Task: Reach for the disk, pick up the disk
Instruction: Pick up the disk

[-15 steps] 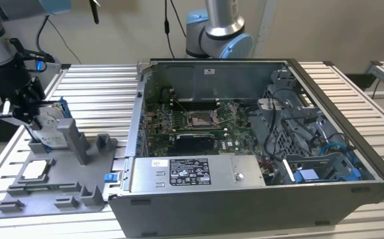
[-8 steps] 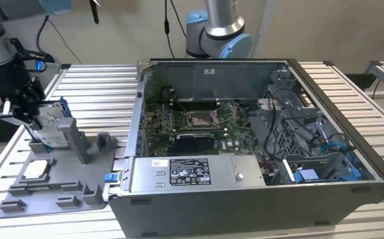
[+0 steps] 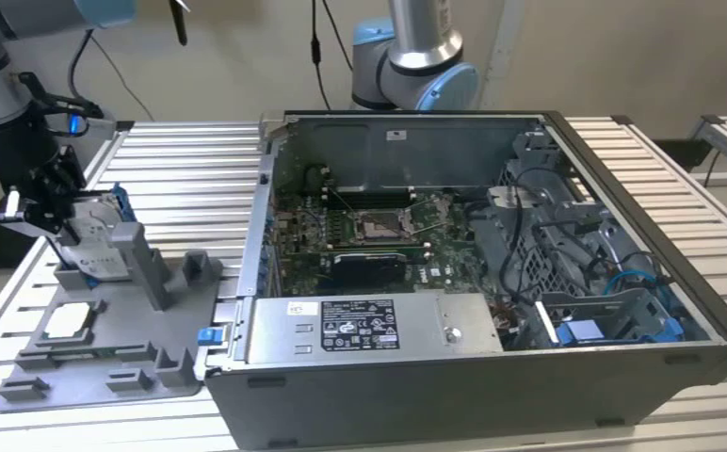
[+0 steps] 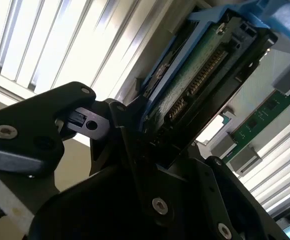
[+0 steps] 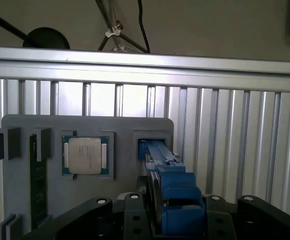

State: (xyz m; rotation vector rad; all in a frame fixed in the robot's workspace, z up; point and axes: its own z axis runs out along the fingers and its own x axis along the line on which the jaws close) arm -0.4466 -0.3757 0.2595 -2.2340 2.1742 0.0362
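Ok, status: pincer (image 3: 72, 218) is down at the disk (image 3: 110, 247) on the exterior view's left, well apart from the open computer case (image 3: 464, 386). Disk stands on edge in the upright slot of the grey fixture plate (image 3: 100, 381), which lies on the slatted counter (image 3: 187, 169).

In both wrist views the pincer's black body straddles the disk. First wrist view: the disk (image 5: 157, 152) shows its blue bracket edge, running from the fixture slot down into the pincer (image 5: 172, 222). Its far end sits in the slot. Second wrist view: the disk (image 4: 199, 75) shows a green board and connector row with blue frame around it, seated between black parts of the pincer (image 4: 149, 160).

The pincer is clamped on the disk.

Same plate (image 5: 120, 125) in the first wrist view: 1 square silver chip (image 5: 84, 155) in its pocket just beside the disk slot, and 1 green memory stick (image 5: 37, 185) further along.
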